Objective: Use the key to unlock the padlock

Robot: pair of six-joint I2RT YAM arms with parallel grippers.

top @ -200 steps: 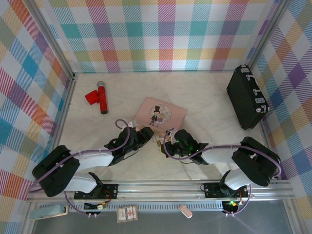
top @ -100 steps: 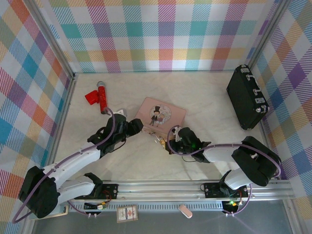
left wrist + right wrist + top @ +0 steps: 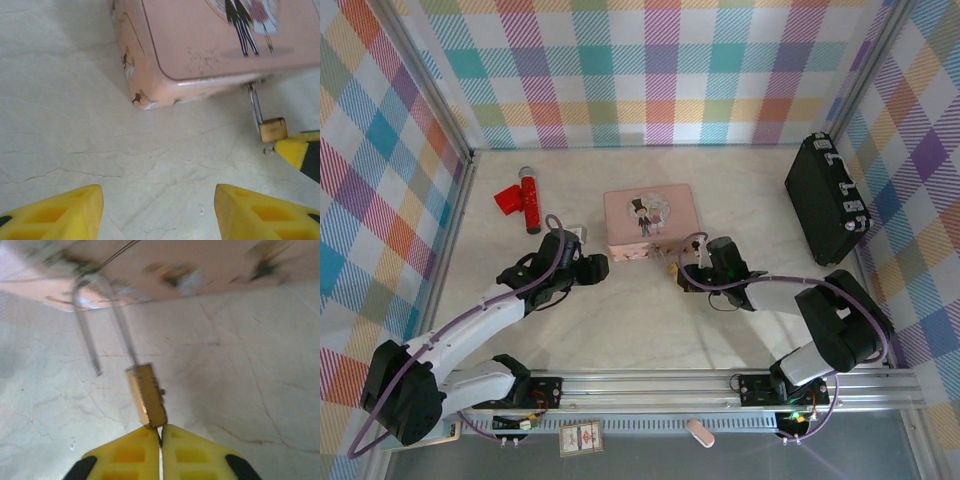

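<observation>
Because the right claw (image 3: 161, 436) has its yellow pads clenched together against the lower end of the padlock (image 3: 146, 395), a pull away from the pink tin box (image 3: 200, 50) could drag the light box across the smooth worktop (image 3: 75, 125) instead of freeing anything. Nothing steadies the box: the left claw (image 3: 157, 201) is released and empty, off the box's front corner and apart from it. The key cannot be made out and is presumably hidden in that thin pinch, where it could twist or slip if the lock swings. The padlock lies just off the box's front edge, tied to it only by the shackle (image 3: 123, 332). One shackle leg looks free of the body, so a push toward the box might snap it back in. The lock body is a squared brass block with dull, scuffed faces, and the shackle is a thin round U of silvery wire. The box is painted tin with rounded corners, a printed couple on the lid and worn patches along its side. The worktop is pale, marble-patterned and finely veined, and the pads are blunt yellow wedges with waffle recesses.
</observation>
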